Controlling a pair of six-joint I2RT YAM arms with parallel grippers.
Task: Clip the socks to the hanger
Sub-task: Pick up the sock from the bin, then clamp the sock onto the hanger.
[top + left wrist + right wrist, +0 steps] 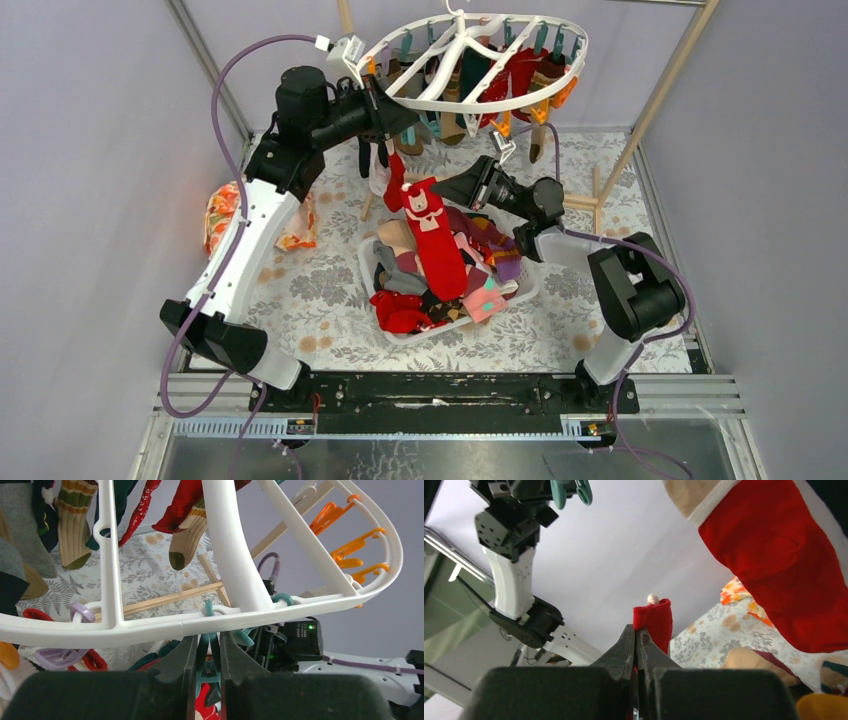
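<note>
My left gripper (207, 641) sits against the near rim of the large white plastic oval hanger (150, 627). Its fingers are clamped on a teal plastic clip (209, 672) that hangs from that rim straight ahead of my palm. Red fabric shows just under the clip, but I cannot tell whether the clip bites it. Beyond these fingers the hanger's spokes fan away. Orange clips (350, 550) line the curve off to the right, and hung socks (75, 525) dangle toes down to the upper left.

My right gripper (636, 635) is pinched together on a long red fabric sock (654, 620). A red flap topped by a small white bobble stands upright just past the fingertips. Seen from above, the sock's long axis runs steeply. Its upper end is at my right fingertips under the hanger. Its lower end trails down below my right fingertips into a white plastic basket (366, 270) heaped with mixed socks (400, 310).
</note>
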